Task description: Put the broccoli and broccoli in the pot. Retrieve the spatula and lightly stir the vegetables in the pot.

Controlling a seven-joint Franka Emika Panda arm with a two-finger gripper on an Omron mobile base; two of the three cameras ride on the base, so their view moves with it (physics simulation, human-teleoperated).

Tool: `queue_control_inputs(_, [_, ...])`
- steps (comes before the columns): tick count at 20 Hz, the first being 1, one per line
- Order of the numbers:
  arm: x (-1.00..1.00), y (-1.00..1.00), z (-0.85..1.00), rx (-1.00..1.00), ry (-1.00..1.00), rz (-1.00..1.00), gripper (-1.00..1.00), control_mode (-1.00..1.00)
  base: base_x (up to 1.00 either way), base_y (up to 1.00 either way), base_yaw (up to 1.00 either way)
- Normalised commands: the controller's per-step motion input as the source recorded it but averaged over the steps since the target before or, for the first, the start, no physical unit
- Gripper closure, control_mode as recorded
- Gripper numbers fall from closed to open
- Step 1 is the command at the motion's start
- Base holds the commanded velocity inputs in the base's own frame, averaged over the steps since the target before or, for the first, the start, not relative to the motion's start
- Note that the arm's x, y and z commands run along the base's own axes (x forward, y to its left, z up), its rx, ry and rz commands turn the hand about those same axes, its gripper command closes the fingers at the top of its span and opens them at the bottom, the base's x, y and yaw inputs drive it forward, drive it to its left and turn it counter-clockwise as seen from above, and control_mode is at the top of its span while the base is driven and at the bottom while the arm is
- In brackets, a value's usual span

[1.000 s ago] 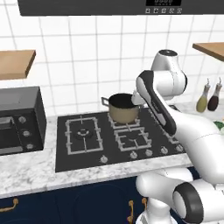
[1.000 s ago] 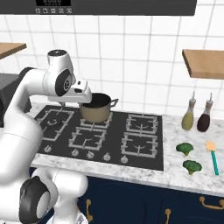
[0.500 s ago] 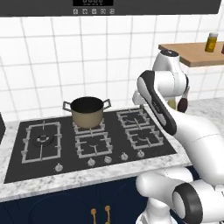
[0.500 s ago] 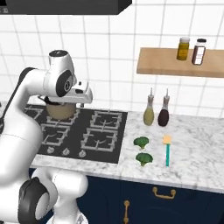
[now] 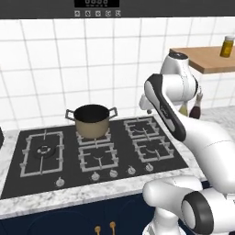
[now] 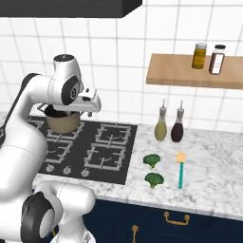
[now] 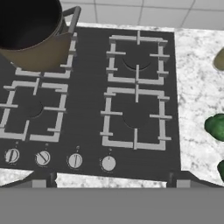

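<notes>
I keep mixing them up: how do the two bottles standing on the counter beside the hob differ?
The olive bottle is yellow-green and stands nearer the hob; the dark bottle is deep brown-maroon and stands farther from it, nearer the spatula. Both are upright, similar in shape and height, with slim necks and small spouts, side by side under the shelf.

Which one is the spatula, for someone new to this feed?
Right of the hob, on the marble counter, below two bottles. The spatula lies right of two broccoli florets: the only long thin thing, teal handle, small yellow blade.
</notes>
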Motion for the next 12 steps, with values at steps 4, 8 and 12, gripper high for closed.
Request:
queue_control_inputs(4, [0.00, 0.00, 0.00, 0.00, 0.00, 0.00, -1.00, 1.00, 0.22, -0.82, 0.00])
queue_control_inputs(8, [0.00, 0.00, 0.00, 0.00, 0.00, 0.00, -1.00, 1.00, 0.32, -0.79, 0.00])
queue_control_inputs(12, [0.00, 0.00, 0.00, 0.00, 0.00, 0.00, -1.00, 1.00, -0.01, -0.99, 0.00])
